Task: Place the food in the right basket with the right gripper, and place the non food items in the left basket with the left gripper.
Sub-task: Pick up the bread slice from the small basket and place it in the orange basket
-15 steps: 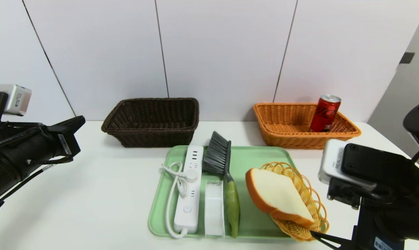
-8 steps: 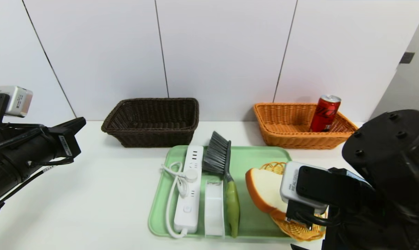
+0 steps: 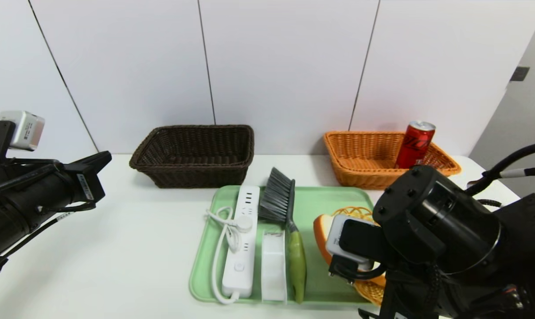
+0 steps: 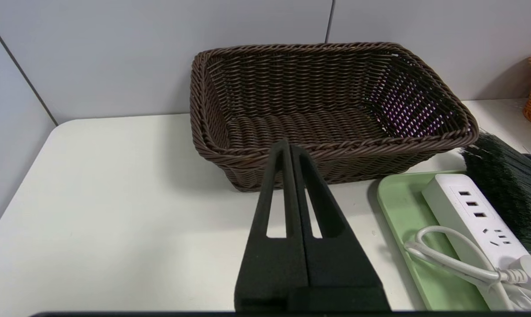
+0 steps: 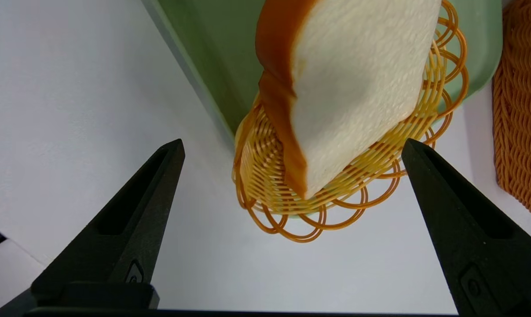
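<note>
The right tool (image 5: 291, 147) gaped wide and empty before the spongy bread (image 5: 353, 83), lower right in the head view, on a looped wicker basket (image 5: 291, 207). The left tool (image 4: 290, 152) stayed pinched shut at left.

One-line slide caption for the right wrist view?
Open right gripper poised short of a crusted white bread slice on a small orange wicker tray.

Dark brown woven basket (image 3: 192, 155), orange woven basket (image 3: 373, 161), red can (image 3: 415, 144), pale green tray (image 3: 325, 201), white bench (image 3: 116, 248).
</note>
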{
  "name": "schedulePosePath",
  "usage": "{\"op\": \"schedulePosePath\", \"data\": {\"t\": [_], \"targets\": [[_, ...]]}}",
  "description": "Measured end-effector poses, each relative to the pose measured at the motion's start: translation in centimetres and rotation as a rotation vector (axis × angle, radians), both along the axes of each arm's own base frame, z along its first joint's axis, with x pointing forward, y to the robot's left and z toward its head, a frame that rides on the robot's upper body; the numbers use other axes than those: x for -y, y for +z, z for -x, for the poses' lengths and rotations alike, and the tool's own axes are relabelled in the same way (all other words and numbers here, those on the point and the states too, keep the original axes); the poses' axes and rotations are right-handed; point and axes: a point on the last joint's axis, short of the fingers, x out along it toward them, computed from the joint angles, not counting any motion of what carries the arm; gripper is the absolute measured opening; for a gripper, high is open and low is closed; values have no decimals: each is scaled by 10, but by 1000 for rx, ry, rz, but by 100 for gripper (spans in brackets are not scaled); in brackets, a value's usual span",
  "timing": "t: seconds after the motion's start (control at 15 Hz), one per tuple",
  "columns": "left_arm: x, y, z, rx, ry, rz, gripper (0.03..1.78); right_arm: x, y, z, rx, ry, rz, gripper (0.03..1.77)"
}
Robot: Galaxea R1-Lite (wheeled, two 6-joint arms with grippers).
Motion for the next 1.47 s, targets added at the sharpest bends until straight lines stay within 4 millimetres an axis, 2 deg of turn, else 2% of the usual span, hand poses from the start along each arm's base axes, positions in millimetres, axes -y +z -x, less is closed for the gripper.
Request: {"op": "schedulePosePath", "data": {"t": [0.47,0.87,1.47], "targets": [[0,-4,1,-13,-6,-2,4,-11,-12,-25,-11,-55,26,170],[0,-4,1,-14,-7,-2,4,-13,-24,-41,-22,-102,68,170],[0,-3,4,-4,-5,0,4,-19,-34,-49,-30,-110,69,170]]}}
